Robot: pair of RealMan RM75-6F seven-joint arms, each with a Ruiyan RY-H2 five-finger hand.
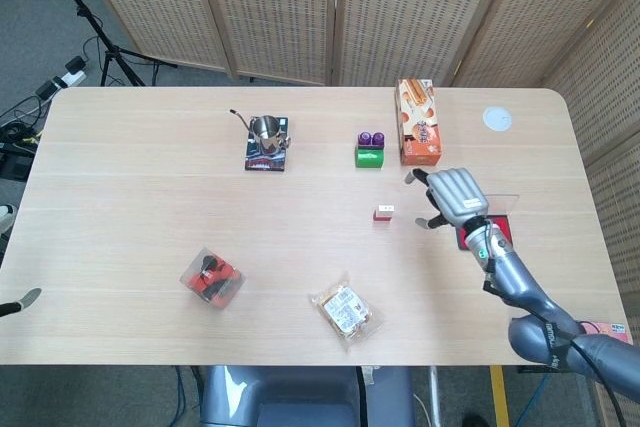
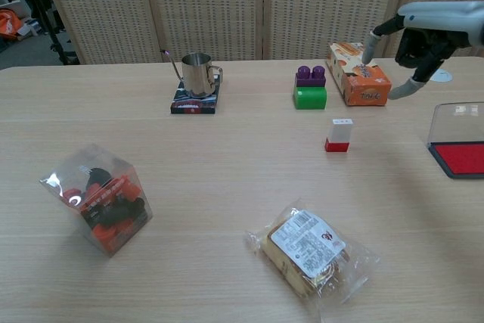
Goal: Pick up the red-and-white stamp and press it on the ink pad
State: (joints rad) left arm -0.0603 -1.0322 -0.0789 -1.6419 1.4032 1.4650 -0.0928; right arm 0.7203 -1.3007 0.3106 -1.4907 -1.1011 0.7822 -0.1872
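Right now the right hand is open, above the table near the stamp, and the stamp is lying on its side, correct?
Not quite. The stamp is standing upright, red base on the table and white top up; the chest view shows it plainly. The rest holds: the right hand is open with fingers spread, holds nothing, and hangs above the table near the stamp.

We see pale wood-grain table filling most of head view, corners rounded; woven cane folding screens in light wooden frames across top of frame, more panels running down right edge; grey floor at upper left; black tripod stand there, cables and white power strip at left edge; in chest view same screens behind table; light even, shadows soft.
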